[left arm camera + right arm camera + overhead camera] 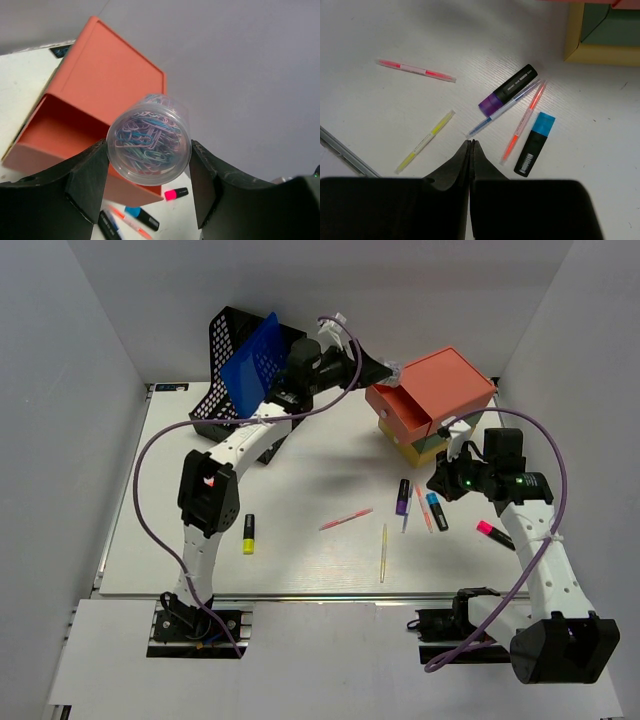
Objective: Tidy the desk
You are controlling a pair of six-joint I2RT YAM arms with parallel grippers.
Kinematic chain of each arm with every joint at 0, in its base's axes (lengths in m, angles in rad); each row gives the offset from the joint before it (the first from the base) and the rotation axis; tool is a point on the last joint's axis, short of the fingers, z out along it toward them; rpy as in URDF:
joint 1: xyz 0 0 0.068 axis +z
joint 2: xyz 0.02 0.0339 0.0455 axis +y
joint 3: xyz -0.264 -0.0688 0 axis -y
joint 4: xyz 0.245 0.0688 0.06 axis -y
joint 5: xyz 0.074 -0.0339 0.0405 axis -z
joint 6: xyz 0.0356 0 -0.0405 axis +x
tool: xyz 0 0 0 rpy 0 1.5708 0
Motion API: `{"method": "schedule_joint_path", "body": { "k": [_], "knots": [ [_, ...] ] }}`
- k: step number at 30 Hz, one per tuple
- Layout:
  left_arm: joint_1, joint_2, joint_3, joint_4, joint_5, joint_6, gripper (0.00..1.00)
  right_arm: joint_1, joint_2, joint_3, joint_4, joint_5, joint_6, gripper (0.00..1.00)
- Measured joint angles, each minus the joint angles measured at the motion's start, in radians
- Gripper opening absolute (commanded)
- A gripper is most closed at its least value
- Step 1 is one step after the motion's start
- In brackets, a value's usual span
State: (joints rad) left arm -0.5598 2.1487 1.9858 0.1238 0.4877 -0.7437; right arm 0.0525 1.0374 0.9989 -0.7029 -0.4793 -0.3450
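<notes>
The white desk [300, 560] carries scattered pens and highlighters. My left gripper [385, 370] is shut on a clear round tub of coloured paper clips [149, 140] and holds it in the air over the open top drawer [75, 127] of the orange drawer box [432, 392]. My right gripper [470, 142] is shut and empty. It hovers over the desk just short of a blue pen [502, 110], a purple highlighter [509, 94], an orange pen [522, 122] and a blue highlighter [535, 144].
A pink pen [346, 519] and a yellow pen [383, 552] lie mid-desk. A yellow highlighter [248, 534] lies left, a pink highlighter [494, 534] right. A black mesh tray [222, 390] with a blue folder [255, 355] stands back left. A yellow-green box [425, 448] sits under the orange one.
</notes>
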Motion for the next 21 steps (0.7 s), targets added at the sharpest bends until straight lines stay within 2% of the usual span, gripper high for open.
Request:
{"method": "schedule_joint_path", "body": {
  "k": [5,10,21],
  "knots": [
    [-0.014,0.019,0.001,0.097,0.009,-0.034,0.0,-0.007,-0.001,-0.001,0.0,-0.01,0.003,0.0],
    [-0.026,0.079,0.066,0.084,0.016,-0.018,0.0,-0.011,-0.005,-0.009,0.003,-0.021,0.005,0.0],
    [-0.037,0.105,0.167,-0.206,-0.053,0.216,0.0,-0.02,-0.011,-0.027,0.007,-0.041,0.018,0.0]
  ]
}}
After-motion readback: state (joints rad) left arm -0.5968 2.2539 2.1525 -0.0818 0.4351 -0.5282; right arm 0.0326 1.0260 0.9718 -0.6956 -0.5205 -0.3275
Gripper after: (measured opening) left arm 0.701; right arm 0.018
